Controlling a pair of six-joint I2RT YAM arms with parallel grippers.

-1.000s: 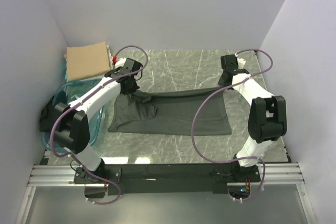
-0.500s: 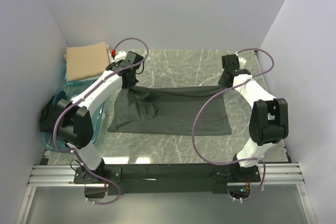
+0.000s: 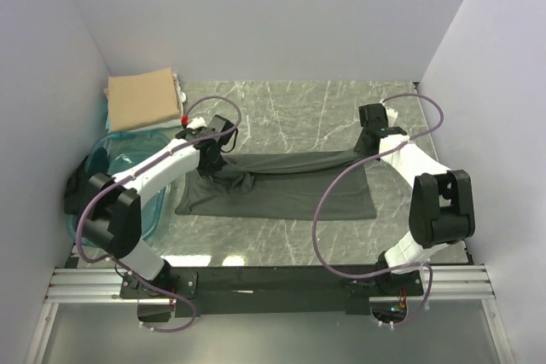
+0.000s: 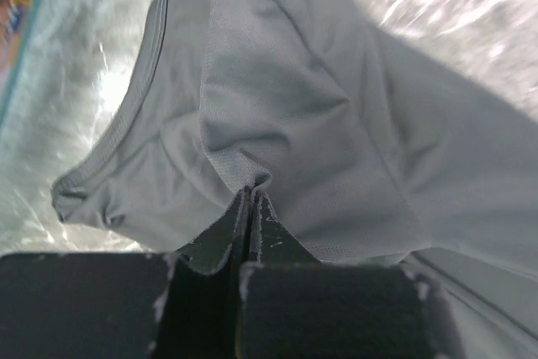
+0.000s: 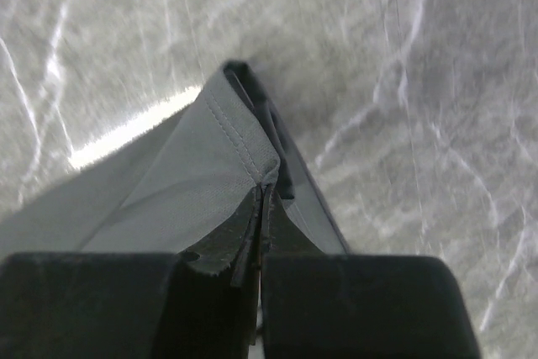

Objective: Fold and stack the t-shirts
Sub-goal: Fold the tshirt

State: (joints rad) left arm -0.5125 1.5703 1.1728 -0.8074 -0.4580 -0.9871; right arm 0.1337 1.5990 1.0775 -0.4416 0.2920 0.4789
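A dark charcoal-grey t-shirt [image 3: 281, 189] lies spread across the marble table, its far edge lifted and drawn toward the near side. My left gripper [image 3: 213, 155] is shut on its left far part; the left wrist view shows the cloth [image 4: 277, 115] pinched between the closed fingertips [image 4: 252, 199]. My right gripper [image 3: 372, 147] is shut on the right far hemmed corner [image 5: 227, 166], pinched at the fingertips [image 5: 265, 195]. A folded tan t-shirt [image 3: 141, 98] rests at the far left.
A translucent teal tub [image 3: 128, 181] stands at the left table edge, under my left arm. White walls close in the left, far and right sides. Bare marble [image 3: 299, 108] lies beyond the shirt.
Both grippers moved toward the near side, carrying the shirt's far edge over the lower part. The shirt looks narrower front to back now.
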